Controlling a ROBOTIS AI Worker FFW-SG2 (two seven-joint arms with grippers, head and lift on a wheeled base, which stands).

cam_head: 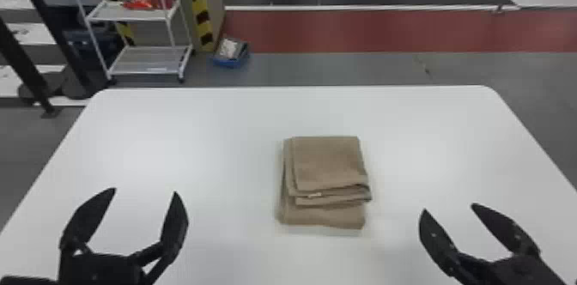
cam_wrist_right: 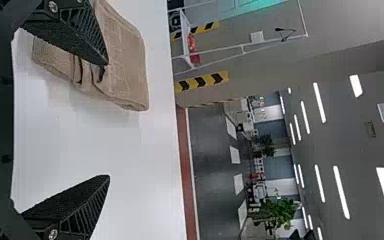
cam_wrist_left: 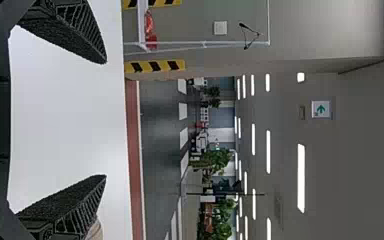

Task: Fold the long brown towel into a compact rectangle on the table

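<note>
Nearest you, low over the near part of the smooth white table (cam_head: 193, 134), your left gripper of two flat black fingers (cam_head: 145, 190) stands wide open, nothing between its fingertips. Your matching black right gripper (cam_head: 449, 207) is likewise spread wide and empty, well apart from the first. A little farther out, between the two and slightly right of the table's middle, lies the brown cloth towel (cam_head: 328, 162), folded into a compact, roughly rectangular stack. You have the main folding done, by the look of it: several layers lie one over another. Edges are uneven, though. The lowest layer juts out towards you past the upper ones, a small pale tag (cam_head: 314, 195) shows at the step, and one corner pokes out on the right. What's left, I judge, is squaring and pressing at most; tug at the top flap and you may loosen the stack. Beyond the table's far edge: a white two-shelf metal cart (cam_head: 148, 60).
</note>
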